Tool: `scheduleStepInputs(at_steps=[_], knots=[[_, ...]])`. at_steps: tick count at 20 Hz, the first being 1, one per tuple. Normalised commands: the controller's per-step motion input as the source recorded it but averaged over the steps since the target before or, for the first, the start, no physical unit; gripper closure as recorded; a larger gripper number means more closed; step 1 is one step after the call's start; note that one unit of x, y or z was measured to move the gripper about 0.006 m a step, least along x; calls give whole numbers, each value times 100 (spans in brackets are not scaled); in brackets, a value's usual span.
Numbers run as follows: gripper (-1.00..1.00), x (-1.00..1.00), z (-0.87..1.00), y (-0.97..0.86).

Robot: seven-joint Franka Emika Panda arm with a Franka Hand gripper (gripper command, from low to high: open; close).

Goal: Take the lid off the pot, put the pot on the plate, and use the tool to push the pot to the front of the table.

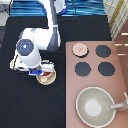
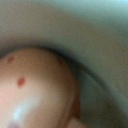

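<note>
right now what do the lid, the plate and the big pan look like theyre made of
The lid, on the stove panel, looks like matte pale pink plastic, evenly coloured; a guess. The plate, under the gripper at the pot, is cream and dull, plastic or ceramic. The big pan shows a soft sheen inside, perhaps glazed or moulded.
</note>
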Motion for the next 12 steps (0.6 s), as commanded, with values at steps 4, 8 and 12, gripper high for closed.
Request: scheduleStepInputs(at_steps=[4,8,12], knots=[[100,21,-5,-5],[100,38,-1,-21],[100,45,0,-19]])
